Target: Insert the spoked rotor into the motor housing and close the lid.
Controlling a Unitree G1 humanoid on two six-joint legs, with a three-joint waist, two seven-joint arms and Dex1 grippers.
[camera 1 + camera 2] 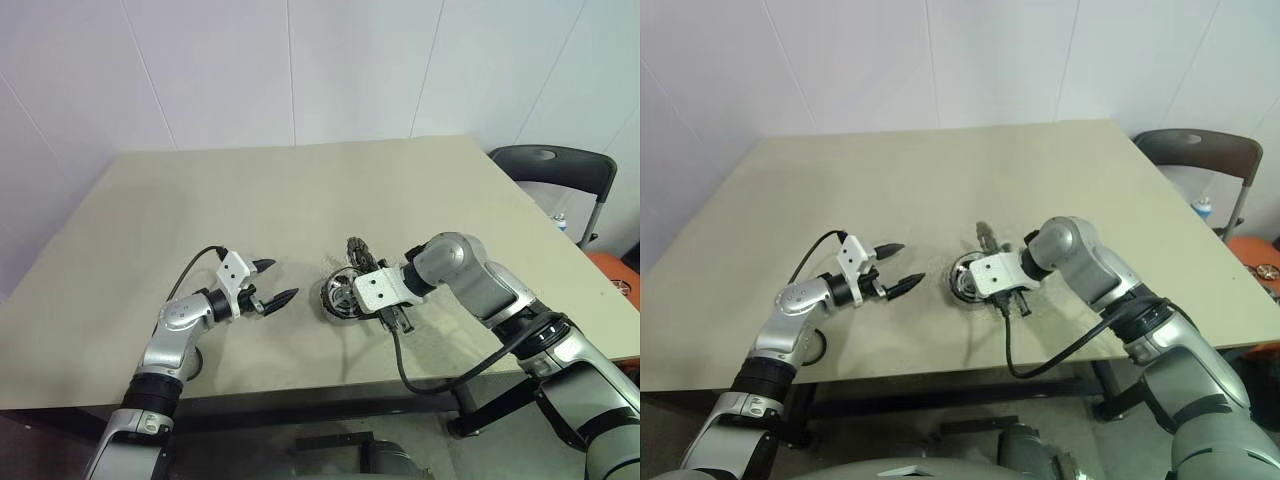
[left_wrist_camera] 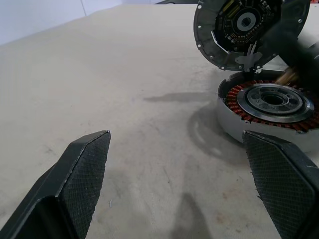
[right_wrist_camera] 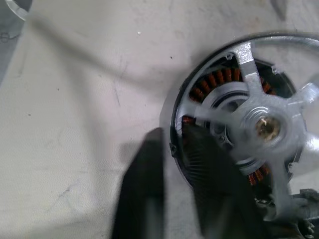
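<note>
Nearest in, the left gripper [image 1: 266, 284] hangs just above the desk [image 1: 300, 190], jaws spread wide and empty, pointing at the work from a little way off. Just beyond it, the right gripper [image 3: 174, 144] comes down steeply and is clamped on the rim of the spoked rotor [image 2: 244, 27], one finger on either side. The rotor stands tilted over the motor housing [image 2: 271, 102]. The open lid's lower edge is at the housing's far rim and its upper edge is lifted clear. The housing sits flat on the desk, towards the near edge, copper windings ringing a silver hub.

The step in hand looks like seating the rotor. To do it well, I'd bring the disc down level, not edge first, with its centre lined up on the hub, so the rim drops evenly around the windings without scraping them. A slow descent seems wise, since the housing is loose on the desk and could skid under a sideways push. The idle left gripper is well placed to brace it. I'd let go only once the rotor lies flat.

The count: one rotor, one housing, one lid, two grippers, one desk. Furthest back, one dark chair [image 1: 555, 165] stands past the desk's right corner.
</note>
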